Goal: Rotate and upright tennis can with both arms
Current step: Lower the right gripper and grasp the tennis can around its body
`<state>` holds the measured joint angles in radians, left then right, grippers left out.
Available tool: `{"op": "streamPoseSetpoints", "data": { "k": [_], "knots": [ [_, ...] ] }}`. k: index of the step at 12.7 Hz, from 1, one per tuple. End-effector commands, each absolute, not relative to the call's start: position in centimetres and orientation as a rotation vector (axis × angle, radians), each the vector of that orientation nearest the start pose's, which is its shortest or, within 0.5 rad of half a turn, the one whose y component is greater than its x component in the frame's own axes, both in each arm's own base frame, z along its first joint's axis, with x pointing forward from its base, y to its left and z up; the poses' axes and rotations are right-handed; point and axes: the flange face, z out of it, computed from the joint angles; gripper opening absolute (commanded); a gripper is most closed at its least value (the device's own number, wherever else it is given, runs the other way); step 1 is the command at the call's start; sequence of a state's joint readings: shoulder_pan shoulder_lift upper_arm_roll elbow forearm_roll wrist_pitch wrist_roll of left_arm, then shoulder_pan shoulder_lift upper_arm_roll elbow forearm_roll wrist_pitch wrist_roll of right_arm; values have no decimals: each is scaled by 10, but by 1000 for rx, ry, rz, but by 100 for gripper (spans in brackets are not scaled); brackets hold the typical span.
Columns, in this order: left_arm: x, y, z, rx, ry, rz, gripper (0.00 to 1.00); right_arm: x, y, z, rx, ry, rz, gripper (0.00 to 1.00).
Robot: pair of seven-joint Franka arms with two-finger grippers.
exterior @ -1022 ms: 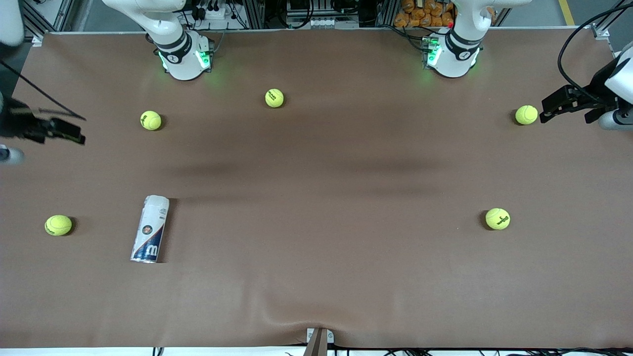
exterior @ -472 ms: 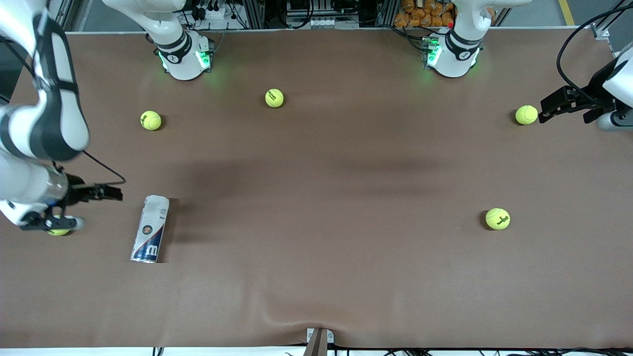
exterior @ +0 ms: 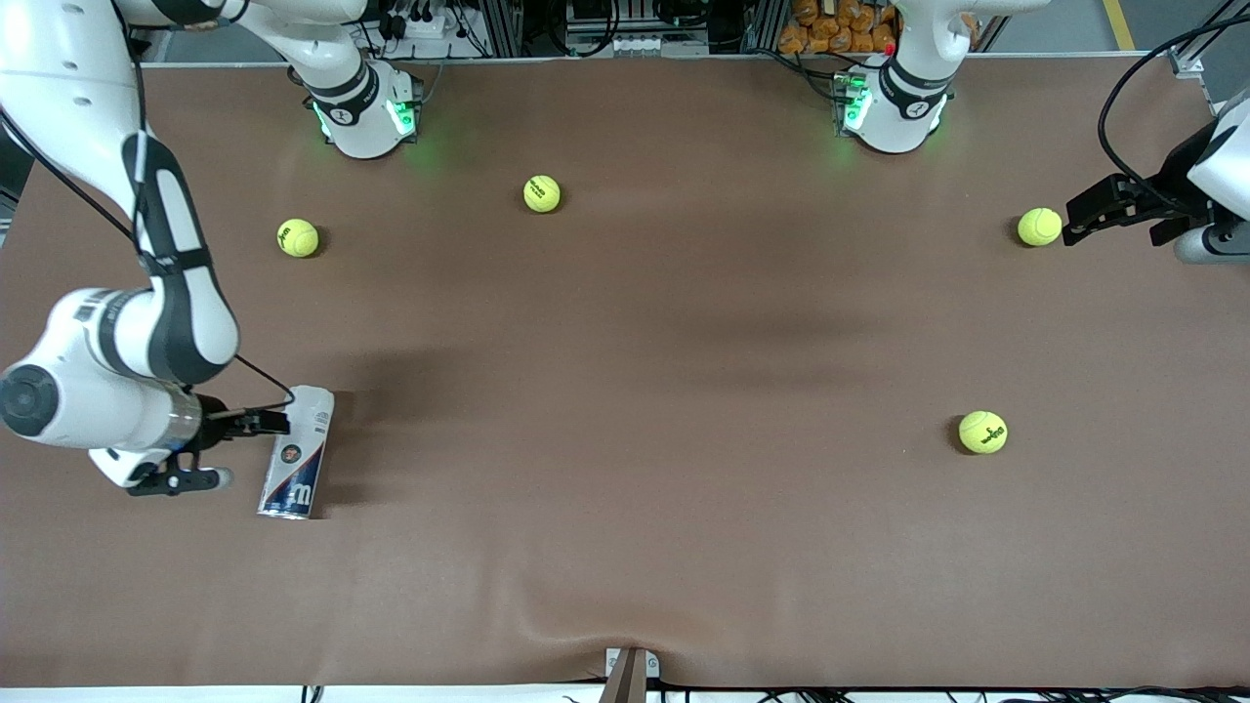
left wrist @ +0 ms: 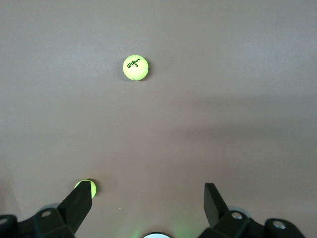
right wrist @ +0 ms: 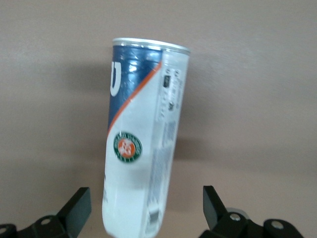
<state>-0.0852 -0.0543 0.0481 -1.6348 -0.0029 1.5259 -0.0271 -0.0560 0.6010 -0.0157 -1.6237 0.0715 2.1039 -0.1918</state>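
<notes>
Your right gripper [exterior: 229, 449] sits spread beside the can [exterior: 296, 452] – lined up to straddle it as it lies flat. Left gripper [exterior: 1113, 210] waits, spread, by a ball [exterior: 1039, 227].

Tennis can [right wrist: 141, 134]: glossy label, metallic rim.
Tennis balls [exterior: 982, 432]: fuzzy felt.
Table [exterior: 664, 469]: matt brown covering.
</notes>
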Motion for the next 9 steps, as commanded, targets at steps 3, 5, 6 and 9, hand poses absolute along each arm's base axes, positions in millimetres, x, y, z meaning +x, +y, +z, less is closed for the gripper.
{"op": "streamPoseSetpoints", "data": {
  "k": [3,5,6,9],
  "knots": [
    [532,-18,621,-3150,1,97,100,682,-19,217,-3050,-181,188,100],
    [532,-18,621,-3150,8,97,100,682,-21,210,-3057,-191,182,100],
    [532,-18,621,-3150,8,97,100,682,-21,208,-3059,-210,183,100],
    [532,-17,620,-3150,5,100,100,680,-19,194,-3058,-227,209,100]
  ]
}}
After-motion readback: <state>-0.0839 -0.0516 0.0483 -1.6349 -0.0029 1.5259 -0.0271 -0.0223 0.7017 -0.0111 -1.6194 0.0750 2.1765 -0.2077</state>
